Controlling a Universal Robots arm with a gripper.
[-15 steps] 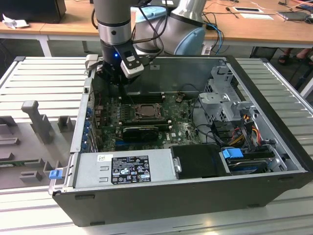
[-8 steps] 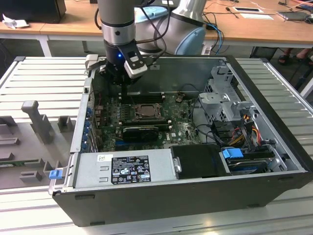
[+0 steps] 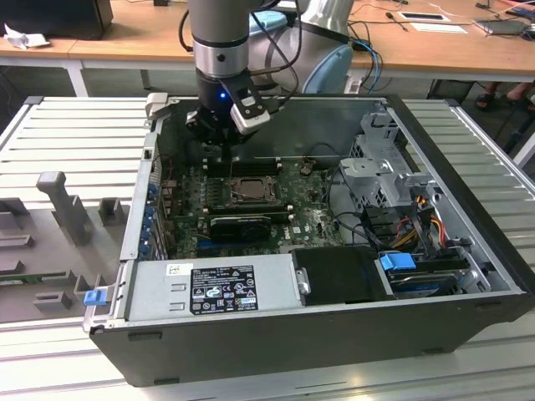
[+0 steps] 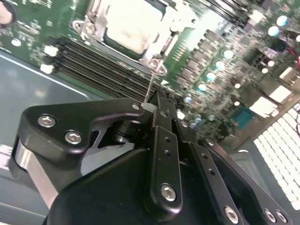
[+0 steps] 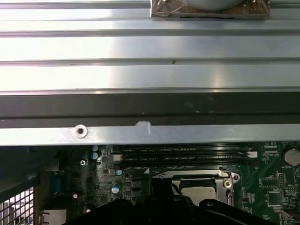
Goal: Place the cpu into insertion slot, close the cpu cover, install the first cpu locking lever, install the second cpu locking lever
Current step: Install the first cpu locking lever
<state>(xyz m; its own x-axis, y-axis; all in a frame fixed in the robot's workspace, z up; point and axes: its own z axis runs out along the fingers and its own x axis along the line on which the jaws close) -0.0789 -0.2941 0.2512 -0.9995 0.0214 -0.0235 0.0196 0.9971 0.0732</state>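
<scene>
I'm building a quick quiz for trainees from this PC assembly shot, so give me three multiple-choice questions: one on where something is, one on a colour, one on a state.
1. Where is the cpu?
A. On the power supply
B. In the insertion slot, under the cpu cover
C. On the table outside the case

2. What colour is the clip at the case's corner on the exterior view's left?
A. Red
B. Yellow
C. Blue

3. The gripper is:
A. Shut on a thin locking lever beside the slot
B. Wide open over the power supply
C. Holding the cpu

Answers:
1 B: the cpu's silver top shows through the cover's cut-out.
2 C: the clip is plainly blue.
3 A: in the second wrist view the gripper meets on the locking lever.
</scene>
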